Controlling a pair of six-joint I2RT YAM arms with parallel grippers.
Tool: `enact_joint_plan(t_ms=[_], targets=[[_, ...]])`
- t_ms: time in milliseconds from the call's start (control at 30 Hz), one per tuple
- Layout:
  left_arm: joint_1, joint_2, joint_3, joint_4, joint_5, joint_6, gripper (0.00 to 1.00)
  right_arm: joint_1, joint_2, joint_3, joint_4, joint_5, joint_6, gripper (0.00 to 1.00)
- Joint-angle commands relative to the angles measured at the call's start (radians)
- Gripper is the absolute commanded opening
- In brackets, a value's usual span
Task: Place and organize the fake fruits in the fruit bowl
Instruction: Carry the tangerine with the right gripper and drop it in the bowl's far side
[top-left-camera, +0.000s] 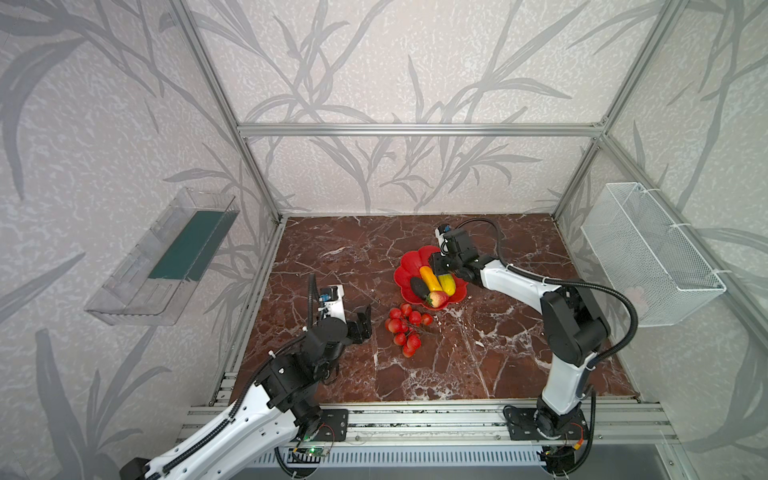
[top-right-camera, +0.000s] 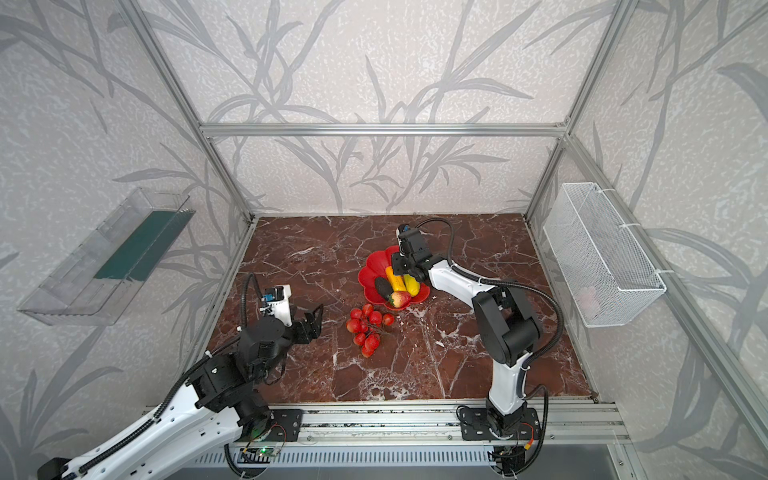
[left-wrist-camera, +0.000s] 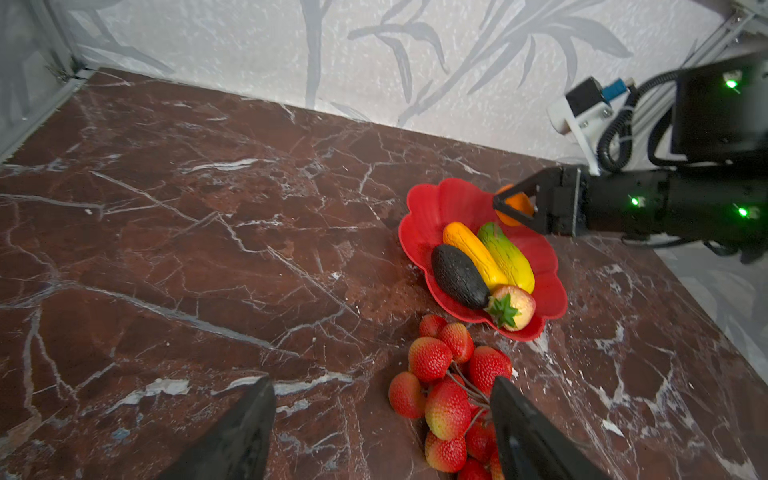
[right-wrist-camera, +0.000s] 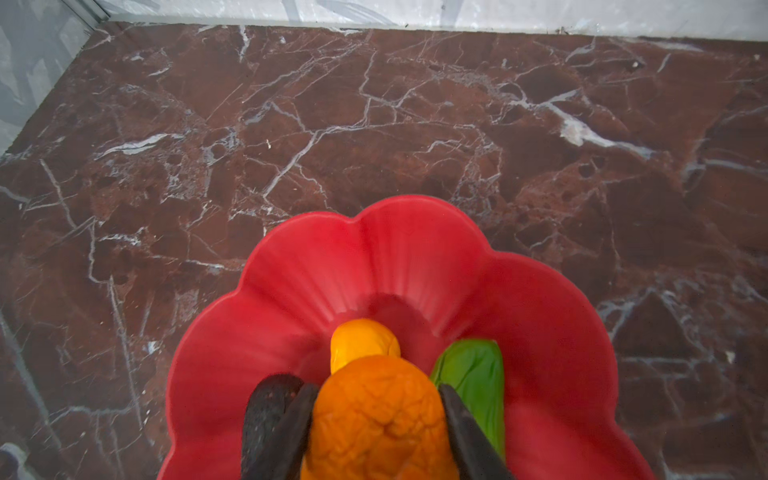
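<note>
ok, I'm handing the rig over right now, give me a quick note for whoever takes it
The left hand is open and empty, beside the berry cluster, which lies on the table just outside the fruit bowl.
The right hand is shut on the small orange, held over the bowl's far side, not yet released.
Done: yellow oblong, green-yellow oblong, dark oval and peach lie in the bowl.
Left: release the orange, then get the berry cluster in.
</note>
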Motion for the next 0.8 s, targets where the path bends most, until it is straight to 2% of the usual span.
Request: enact_joint_plan(t_ms=[0, 233, 433, 633, 767], targets=[[0.003, 0.031, 0.049, -0.021, 0.099, 0.053, 0.79, -0.012, 0.056, 0.069, 0.017, 0.01, -0.033, 0.4], [0.002, 0.111, 0.083, 0.014, 0.265, 0.157, 0.74, -0.018, 0.167, 0.158, -0.015, 0.046, -0.068, 0.45], [-0.003, 0.168, 0.105, 0.054, 0.344, 0.221, 0.7, -0.028, 0.186, 0.176, -0.047, 0.053, -0.064, 0.67], [-0.03, 0.276, 0.129, 0.114, 0.382, 0.27, 0.68, -0.061, 0.049, 0.097, -0.031, 0.04, -0.022, 0.83], [-0.105, 0.39, 0.171, 0.142, 0.346, 0.345, 0.65, -0.077, -0.142, -0.089, 0.043, 0.011, 0.027, 0.88]])
